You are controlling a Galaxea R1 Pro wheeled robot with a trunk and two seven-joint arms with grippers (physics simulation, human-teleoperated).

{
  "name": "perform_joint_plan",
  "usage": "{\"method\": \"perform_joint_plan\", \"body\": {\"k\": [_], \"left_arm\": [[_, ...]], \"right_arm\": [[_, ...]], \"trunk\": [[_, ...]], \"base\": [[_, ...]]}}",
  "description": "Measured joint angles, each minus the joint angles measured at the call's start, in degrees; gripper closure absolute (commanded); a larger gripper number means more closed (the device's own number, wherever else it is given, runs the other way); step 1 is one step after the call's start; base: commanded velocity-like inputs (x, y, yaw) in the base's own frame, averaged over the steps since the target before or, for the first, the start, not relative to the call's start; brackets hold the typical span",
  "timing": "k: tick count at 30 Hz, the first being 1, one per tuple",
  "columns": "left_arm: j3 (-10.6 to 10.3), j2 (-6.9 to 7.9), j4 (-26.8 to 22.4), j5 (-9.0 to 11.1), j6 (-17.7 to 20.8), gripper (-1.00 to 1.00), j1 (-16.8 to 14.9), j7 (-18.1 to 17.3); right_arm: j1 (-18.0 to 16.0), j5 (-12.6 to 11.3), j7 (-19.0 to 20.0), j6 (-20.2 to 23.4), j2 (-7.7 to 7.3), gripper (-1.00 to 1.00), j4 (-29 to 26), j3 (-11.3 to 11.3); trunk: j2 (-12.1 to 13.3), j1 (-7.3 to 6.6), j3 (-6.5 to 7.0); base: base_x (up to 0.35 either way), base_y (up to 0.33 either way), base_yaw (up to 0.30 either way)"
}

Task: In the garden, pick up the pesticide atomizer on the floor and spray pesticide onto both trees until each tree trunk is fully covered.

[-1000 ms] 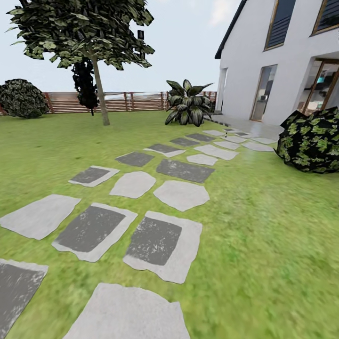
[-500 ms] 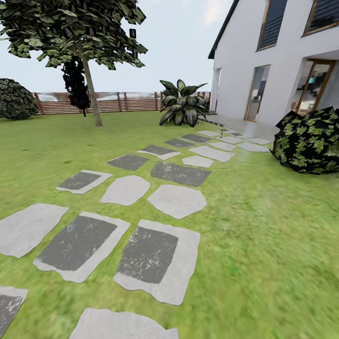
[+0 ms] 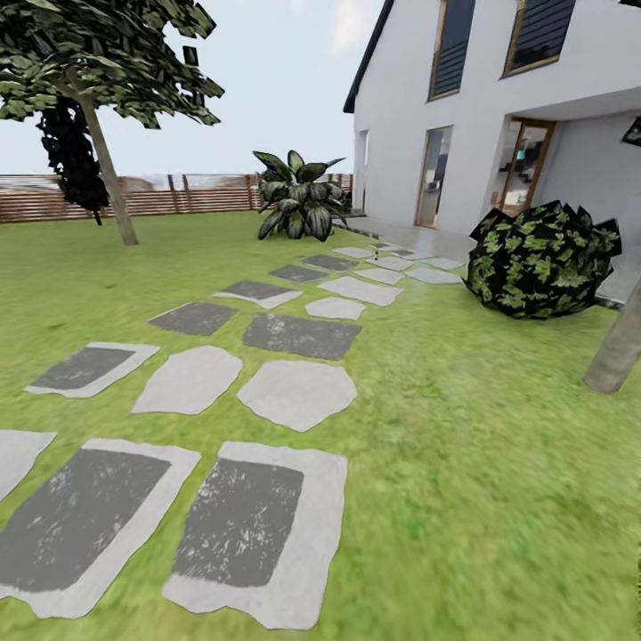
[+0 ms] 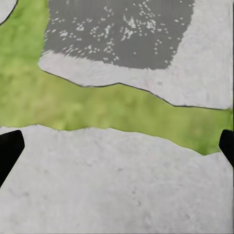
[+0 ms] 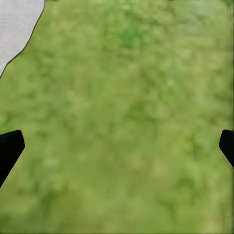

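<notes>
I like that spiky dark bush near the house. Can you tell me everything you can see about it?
The bush is a round, dome-shaped clump of broad pointed leaves, very dark, almost black, with lighter green blotches. It sits on the grass lawn in front of the white house, near the doorway, beside the far end of the stepping-stone path. Its stems are hidden by the leaves. Nothing else touches it; a thick pale trunk stands nearer, apart from it.

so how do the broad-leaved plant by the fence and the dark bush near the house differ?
The broad-leaved plant has long upright leaves fanning out; the dark bush is a rounded, faceted mound. The plant stands far off before the fence; the bush sits nearer, beside the house. Both are dark green and grow from the lawn.
</notes>
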Motion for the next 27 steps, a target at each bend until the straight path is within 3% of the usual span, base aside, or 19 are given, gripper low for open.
{"method": "perform_joint_plan", "body": {"k": [21, 27], "left_arm": [[-0.4, 0.17, 0.0, -0.6, 0.0, -1.00, -0.1, 0.2], [-0.6, 0.10, 0.1, -0.7, 0.0, -1.00, -0.1, 0.3]], "right_arm": [[0.0, 0.0, 0.2, -0.1, 0.34, -1.00, -0.1, 0.1], [0.0, 0.1, 0.2, 0.0, 0.34, -1.00, -0.1, 0.2]], "trunk": [[0.0, 0.00, 0.00], [0.0, 0.00, 0.00]], "base": [[0.340, 0.000, -0.289], [0.340, 0.000, -0.053]]}}
